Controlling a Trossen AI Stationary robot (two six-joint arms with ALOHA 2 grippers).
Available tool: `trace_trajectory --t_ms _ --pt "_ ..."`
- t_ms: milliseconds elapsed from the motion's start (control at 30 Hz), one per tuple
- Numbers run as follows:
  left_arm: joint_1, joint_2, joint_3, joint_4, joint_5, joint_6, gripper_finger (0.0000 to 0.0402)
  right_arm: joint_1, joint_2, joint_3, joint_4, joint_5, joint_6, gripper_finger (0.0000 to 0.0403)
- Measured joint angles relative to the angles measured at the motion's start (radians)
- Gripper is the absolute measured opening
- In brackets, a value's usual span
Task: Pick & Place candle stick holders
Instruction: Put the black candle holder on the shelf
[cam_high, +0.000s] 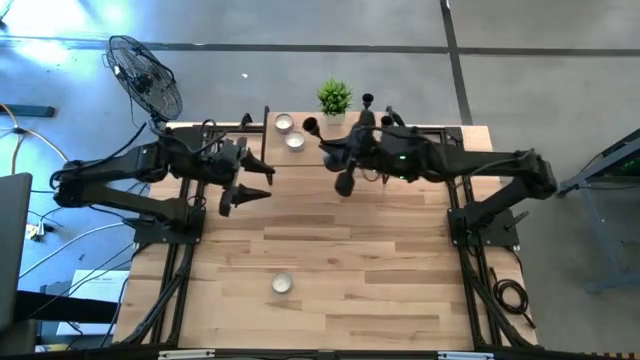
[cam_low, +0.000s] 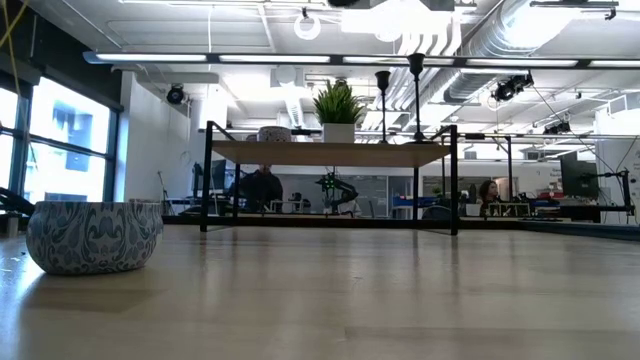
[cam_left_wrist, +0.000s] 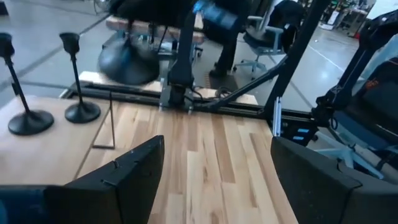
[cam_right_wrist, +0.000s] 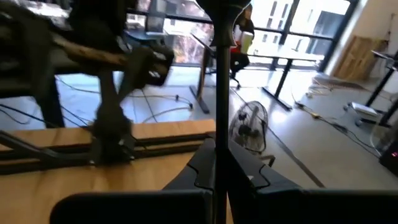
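My right gripper (cam_high: 330, 152) (cam_right_wrist: 219, 158) hangs high over the table's far middle, shut on one black candle stick holder (cam_right_wrist: 221, 74). Its cup end rises past the fingers in the right wrist view. Two more candle stick holders (cam_left_wrist: 25, 118) (cam_left_wrist: 81, 111) stand upright on their round bases on the raised wooden shelf (cam_low: 330, 152) at the far edge, right of a potted plant (cam_high: 335, 97). My left gripper (cam_high: 252, 186) (cam_left_wrist: 217, 186) is open over the far left of the table, with nothing between its fingers. Neither gripper shows in the low view. My right gripper pinches the holder's slim stem (cam_right_wrist: 221, 134) between its two shut fingers, which reach out nearly level toward the table's left. The fingers lie across the stem. The cup end stands clear beyond the fingers. The holder is lifted clear of the table, its dark base (cam_high: 344, 184) on the gripper's near side.
A small patterned bowl (cam_high: 283, 283) (cam_low: 95, 235) sits near the table's front edge. Two small bowls (cam_high: 284, 122) (cam_high: 294, 141) lie at the far edge on the shelf. The shelf stands on black legs (cam_low: 205, 180). A floor fan (cam_high: 145, 75) stands beyond the far left corner.
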Motion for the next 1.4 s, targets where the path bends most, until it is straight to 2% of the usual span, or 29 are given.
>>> trace_trajectory --t_ms 100,367,433,567,733,967,1100,1267,1400 --pt "0.000 -0.016 0.000 -0.001 0.001 0.025 0.0289 -0.013 0.040 0.000 0.021 0.020 0.000 0.0007" --pt "0.000 -0.033 0.000 -0.013 0.002 0.077 0.0289 -0.060 0.104 0.000 -0.002 0.190 0.059 0.0007" --pt "0.000 -0.033 0.000 -0.019 0.002 0.078 0.0289 -0.081 0.113 0.000 -0.017 0.187 0.095 0.0007" --pt "0.000 -0.033 0.000 -0.046 0.003 0.123 0.0289 -0.131 0.119 -0.012 -0.037 0.114 0.186 0.0007" --pt "0.000 -0.032 0.000 -0.071 0.003 0.198 0.0289 -0.172 0.092 -0.150 0.132 0.071 0.239 0.0007" --pt "0.002 -0.032 0.000 -0.062 -0.011 0.227 0.0289 -0.167 0.066 -0.327 0.374 0.089 0.241 0.0007" --pt "0.057 -0.032 0.000 -0.059 -0.013 0.214 0.0289 -0.138 0.066 -0.352 0.379 0.200 0.180 0.0007" --pt "0.181 -0.021 0.000 -0.058 0.051 0.173 0.0289 -0.100 0.066 -0.391 0.411 0.344 0.112 0.0007" --pt "0.274 0.005 0.000 -0.053 0.124 0.154 0.0289 -0.100 0.065 -0.505 0.597 0.333 0.128 0.0007"
